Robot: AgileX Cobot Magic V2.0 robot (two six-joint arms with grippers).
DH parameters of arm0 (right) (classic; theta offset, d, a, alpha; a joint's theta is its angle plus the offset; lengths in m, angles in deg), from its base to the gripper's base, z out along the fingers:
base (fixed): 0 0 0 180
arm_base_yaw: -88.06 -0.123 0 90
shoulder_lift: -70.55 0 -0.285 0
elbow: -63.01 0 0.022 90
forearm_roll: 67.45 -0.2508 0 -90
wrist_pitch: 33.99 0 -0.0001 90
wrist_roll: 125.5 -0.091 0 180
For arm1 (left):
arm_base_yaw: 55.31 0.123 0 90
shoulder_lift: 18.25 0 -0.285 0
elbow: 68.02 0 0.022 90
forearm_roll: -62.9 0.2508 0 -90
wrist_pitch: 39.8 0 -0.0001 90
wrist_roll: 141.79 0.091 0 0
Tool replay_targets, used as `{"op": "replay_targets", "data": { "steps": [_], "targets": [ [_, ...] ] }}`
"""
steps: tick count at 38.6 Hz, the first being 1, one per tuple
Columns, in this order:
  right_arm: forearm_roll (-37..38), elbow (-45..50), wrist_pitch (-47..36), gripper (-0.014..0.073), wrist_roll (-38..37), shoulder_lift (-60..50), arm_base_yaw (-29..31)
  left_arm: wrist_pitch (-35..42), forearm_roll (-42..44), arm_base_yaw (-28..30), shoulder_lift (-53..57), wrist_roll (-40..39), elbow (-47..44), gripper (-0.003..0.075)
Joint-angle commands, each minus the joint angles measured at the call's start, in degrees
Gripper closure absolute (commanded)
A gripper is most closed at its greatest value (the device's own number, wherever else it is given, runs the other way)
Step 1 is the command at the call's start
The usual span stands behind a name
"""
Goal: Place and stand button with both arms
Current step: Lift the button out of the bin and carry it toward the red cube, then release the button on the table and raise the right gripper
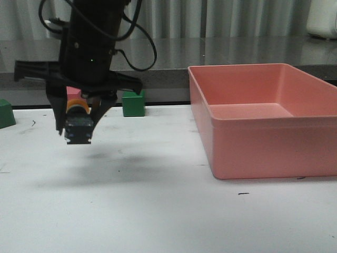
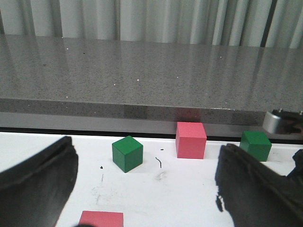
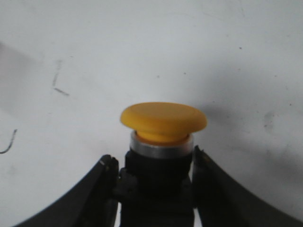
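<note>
Right gripper [image 1: 79,124] clamps button [image 1: 78,118] above table [image 1: 158,211]; pink bin [image 1: 263,121] well apart; left gripper [image 2: 147,189] wide, probably empty.

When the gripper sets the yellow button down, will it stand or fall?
The button looks stiff; the right gripper clamps its black base without visible bending. The wide cap overhangs the base, so it may tip. On its side, the round cap would probably roll.

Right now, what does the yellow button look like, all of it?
The button has a smooth yellow mushroom cap, a shiny silvery ring under it and a blocky black base, plastic by the look. The jaws of the right arm pinch the base from both sides. It hangs in the air above the white table, cap over base, touching nothing else.
</note>
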Motion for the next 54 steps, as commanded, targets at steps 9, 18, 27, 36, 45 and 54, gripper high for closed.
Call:
{"op": "replay_targets", "data": {
  "steps": [9,18,27,36,45,54],
  "targets": [
    [2.9,-2.0,-1.2,0.0338,-3.8,1.1,0.4,4.5,0.0,0.1,-0.7,-0.5,2.1,0.0156],
    [3.6,-2.0,-2.0,0.0335,-4.7,1.6,0.4,4.1,0.0,0.1,-0.7,-0.5,2.1,0.0156],
    [3.6,-2.0,-1.4,0.0132,-4.7,1.5,0.4,4.1,0.0,0.1,-0.7,-0.5,2.1,0.0156],
    [3.6,-2.0,1.0,0.0111,-3.2,-2.3,0.4,4.1,0.0,0.1,-0.7,-0.5,2.1,0.0156],
    [4.2,-2.0,1.7,0.0369,1.3,-9.4,0.4,4.1,0.0,0.1,-0.7,-0.5,2.1,0.0156],
    [7.2,-2.0,4.1,0.0663,1.9,-14.0,0.8,4.1,0.0,0.1,-0.7,-0.5,2.1,0.0156]
  ]
}}
